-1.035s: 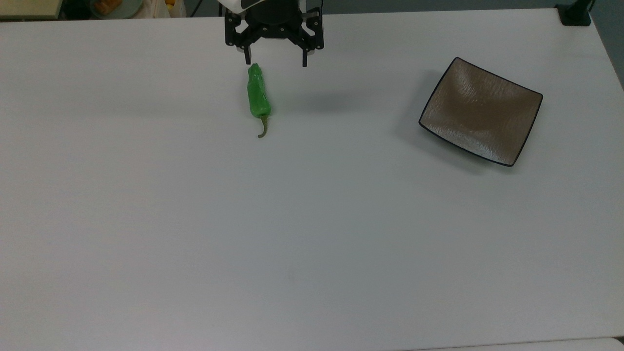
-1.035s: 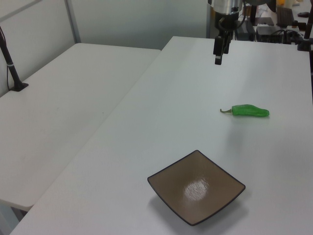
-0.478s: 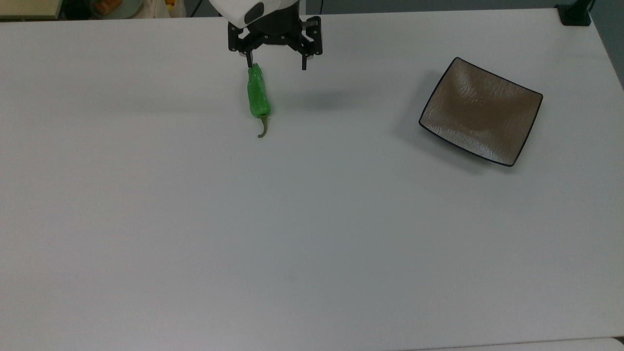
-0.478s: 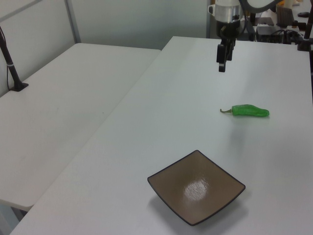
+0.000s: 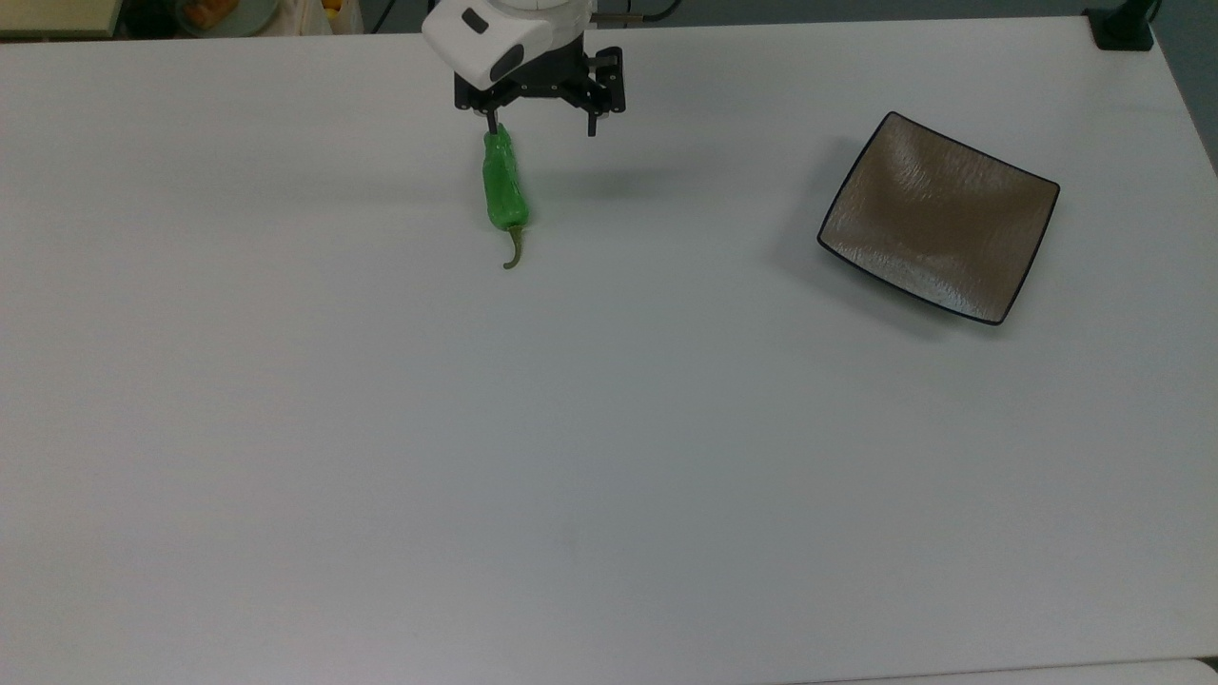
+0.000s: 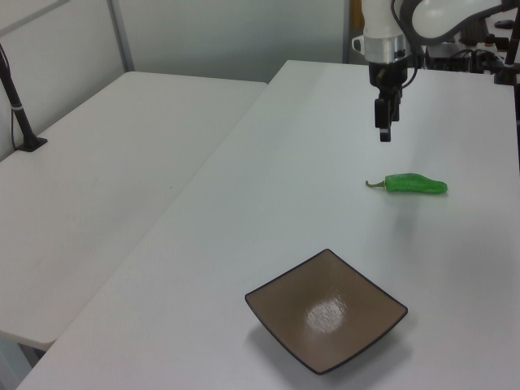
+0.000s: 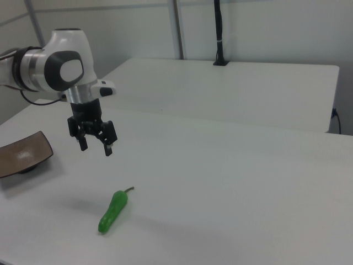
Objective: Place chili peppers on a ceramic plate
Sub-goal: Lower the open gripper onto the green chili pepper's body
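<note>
A glossy green chili pepper (image 5: 503, 186) lies on the white table, its curved stem toward the top view's bottom; it also shows as the pepper (image 6: 416, 184) in the left view and the pepper (image 7: 112, 210) in the right view. The square brown ceramic plate (image 5: 937, 218) with a black rim rests at the top view's right, seen as the plate (image 6: 326, 309) in the left view and the plate (image 7: 22, 155) at the right view's left edge. My gripper (image 5: 540, 125) (image 7: 95, 147) (image 6: 384, 130) hangs open above the table, over the pepper's blunt end, holding nothing.
A second white table (image 6: 106, 179) adjoins on the left view's left, with a black post (image 6: 18, 106) standing on it. Clutter and cables (image 5: 219, 13) sit beyond the table's far edge in the top view.
The gripper has come forward over the table toward the pepper's blunt end and a little lower, still open. Pepper and plate have not moved.
</note>
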Controlling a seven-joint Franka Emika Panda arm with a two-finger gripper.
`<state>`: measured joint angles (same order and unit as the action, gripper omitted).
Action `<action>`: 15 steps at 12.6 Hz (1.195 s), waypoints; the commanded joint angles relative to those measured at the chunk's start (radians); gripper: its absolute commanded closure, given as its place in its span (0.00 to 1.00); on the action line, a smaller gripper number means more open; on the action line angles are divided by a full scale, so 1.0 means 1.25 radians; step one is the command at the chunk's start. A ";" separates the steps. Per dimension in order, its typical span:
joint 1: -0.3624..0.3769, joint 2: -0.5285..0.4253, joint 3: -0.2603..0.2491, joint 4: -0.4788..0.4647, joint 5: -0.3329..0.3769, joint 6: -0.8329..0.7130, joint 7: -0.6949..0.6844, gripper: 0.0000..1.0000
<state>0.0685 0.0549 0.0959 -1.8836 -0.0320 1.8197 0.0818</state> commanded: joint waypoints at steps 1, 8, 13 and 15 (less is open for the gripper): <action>0.004 -0.041 -0.007 -0.103 -0.009 0.058 -0.027 0.00; -0.012 -0.048 -0.007 -0.232 -0.049 0.217 -0.035 0.00; -0.027 -0.039 -0.007 -0.273 -0.066 0.277 -0.041 0.00; -0.042 -0.029 -0.009 -0.277 -0.066 0.281 -0.053 0.00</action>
<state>0.0361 0.0384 0.0928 -2.1896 -0.1044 2.1378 0.0512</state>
